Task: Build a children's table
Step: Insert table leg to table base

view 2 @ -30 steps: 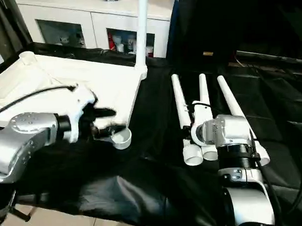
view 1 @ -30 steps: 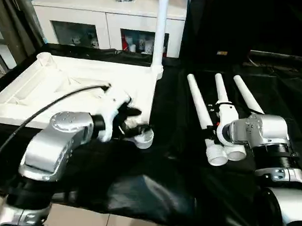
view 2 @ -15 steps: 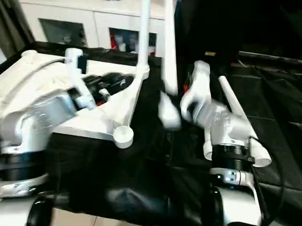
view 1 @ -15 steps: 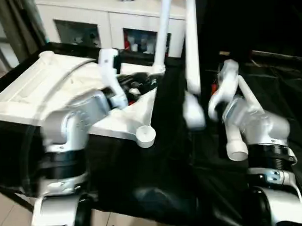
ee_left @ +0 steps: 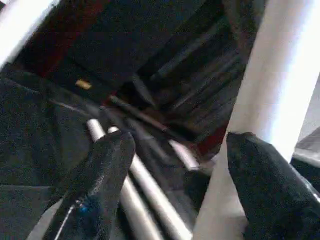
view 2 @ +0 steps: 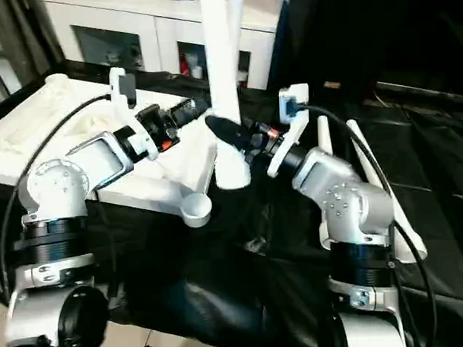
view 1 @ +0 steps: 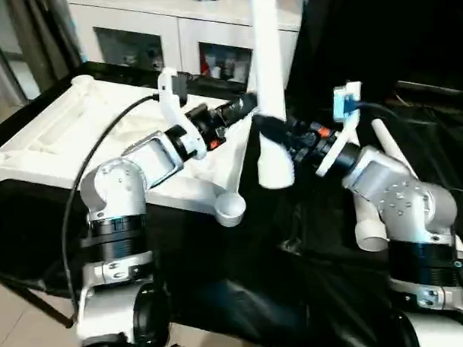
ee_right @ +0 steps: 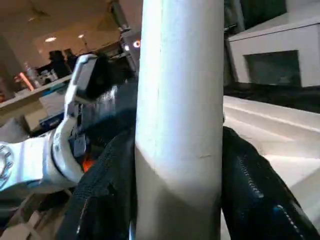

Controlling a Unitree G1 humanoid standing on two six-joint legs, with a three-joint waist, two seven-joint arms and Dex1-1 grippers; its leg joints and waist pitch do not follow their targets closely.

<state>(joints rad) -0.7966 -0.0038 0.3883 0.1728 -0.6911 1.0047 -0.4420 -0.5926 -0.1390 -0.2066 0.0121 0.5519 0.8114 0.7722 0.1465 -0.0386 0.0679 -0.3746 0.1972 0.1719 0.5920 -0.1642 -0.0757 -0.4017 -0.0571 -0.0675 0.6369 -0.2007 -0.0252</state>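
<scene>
The children's table top (view 1: 55, 134) lies upside down on the left, its ribbed underside up, with an empty round socket (view 1: 231, 209) at the near right corner. My right gripper (view 1: 278, 132) is shut on a white tube leg (view 1: 268, 81), holding it upright above the top's right edge. In the right wrist view the leg (ee_right: 180, 100) sits between both black fingers (ee_right: 250, 185). My left gripper (view 1: 247, 106) is open beside that leg, reaching from the left. Its fingers (ee_left: 107, 165) stand apart with the leg (ee_left: 267, 75) by one of them.
Two more white legs (view 1: 368, 228) lie on the black cloth (view 1: 243, 295) behind my right forearm. A white cabinet with glass-fronted compartments (view 1: 173, 38) stands at the back. The cloth's front edge drops to the floor at lower left.
My right gripper has lifted one leg off the cloth and swung it upright towards the table top. My left gripper has left the near corner socket and risen to the leg.
</scene>
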